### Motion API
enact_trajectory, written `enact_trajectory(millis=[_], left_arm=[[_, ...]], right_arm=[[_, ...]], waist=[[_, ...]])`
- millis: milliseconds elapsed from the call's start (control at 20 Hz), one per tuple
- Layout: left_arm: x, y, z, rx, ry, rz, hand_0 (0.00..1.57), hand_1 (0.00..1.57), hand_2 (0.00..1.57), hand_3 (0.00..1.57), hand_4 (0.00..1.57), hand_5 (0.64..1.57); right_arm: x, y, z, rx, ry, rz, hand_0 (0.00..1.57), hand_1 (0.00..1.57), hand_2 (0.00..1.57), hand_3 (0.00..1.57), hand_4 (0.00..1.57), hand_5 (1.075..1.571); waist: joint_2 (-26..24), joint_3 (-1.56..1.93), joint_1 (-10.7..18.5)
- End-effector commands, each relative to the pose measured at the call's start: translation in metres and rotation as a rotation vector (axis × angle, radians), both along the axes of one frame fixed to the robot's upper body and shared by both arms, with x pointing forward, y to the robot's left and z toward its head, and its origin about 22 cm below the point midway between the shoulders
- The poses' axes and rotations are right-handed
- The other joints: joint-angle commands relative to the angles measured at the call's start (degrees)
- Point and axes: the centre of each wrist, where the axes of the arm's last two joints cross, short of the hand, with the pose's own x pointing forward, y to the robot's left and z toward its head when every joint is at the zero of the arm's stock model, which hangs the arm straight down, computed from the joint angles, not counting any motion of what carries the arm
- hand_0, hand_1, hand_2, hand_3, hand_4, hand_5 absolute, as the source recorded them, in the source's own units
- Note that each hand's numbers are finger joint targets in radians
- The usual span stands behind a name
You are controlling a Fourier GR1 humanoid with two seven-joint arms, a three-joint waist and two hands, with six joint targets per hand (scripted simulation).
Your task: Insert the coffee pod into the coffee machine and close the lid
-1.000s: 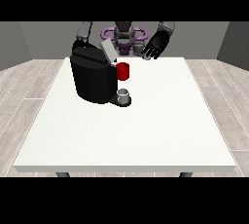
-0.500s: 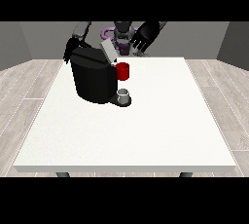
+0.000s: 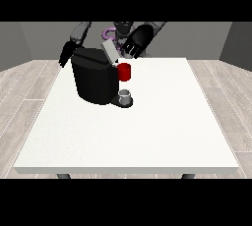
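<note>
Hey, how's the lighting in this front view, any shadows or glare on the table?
Front view: even, soft light; the large white table shows no glare; only a faint shadow lies by the black coffee machine; the hand at the view's right shows dark against the grey wall.

A big white tabletop (image 3: pixel 147 136) is seen, held up over a floor of pale wood planks (image 3: pixel 24 92). A black coffee machine (image 3: pixel 93 77) is set on the tabletop, far back and toward the view's left. A small grey thing (image 3: pixel 126 95) is seen low at the front of the machine, on its dark base. Most of the white top is left bare.
</note>
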Motion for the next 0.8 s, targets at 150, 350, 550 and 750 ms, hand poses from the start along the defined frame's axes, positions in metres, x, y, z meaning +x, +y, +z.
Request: enact_trajectory(millis=[150, 350, 550, 750], left_arm=[[0.002, -0.019, 0.025, 0.015, -0.026, -0.009, 1.20, 1.20, 1.29, 1.25, 0.49, 1.571], [0.003, -0.003, 0.003, 0.017, 0.008, 0.002, 1.17, 1.17, 1.24, 1.22, 0.46, 1.571], [0.003, 0.011, 0.006, 0.014, 0.013, 0.003, 1.26, 1.26, 1.29, 1.23, 0.43, 1.571], [0.005, -0.013, 0.023, -0.012, -0.046, -0.004, 1.21, 1.21, 1.25, 1.22, 0.43, 1.571]], right_arm=[[0.011, 0.004, 0.010, -0.012, -0.023, -0.009, 0.00, 0.00, 0.00, 0.00, 0.00, 1.571], [0.001, -0.004, 0.000, -0.007, -0.005, -0.021, 0.00, 0.00, 0.00, 0.00, 0.19, 1.571], [0.004, -0.003, 0.011, -0.013, -0.032, -0.013, 0.00, 0.00, 0.00, 0.00, 0.03, 1.571], [0.014, 0.017, 0.022, 0.005, -0.093, 0.000, 0.00, 0.00, 0.00, 0.00, 0.17, 1.571]], waist=[[3.4, 0.01, -0.8], [2.2, 0.00, -0.5], [2.8, -0.01, -1.2], [6.3, 0.00, -1.5]])
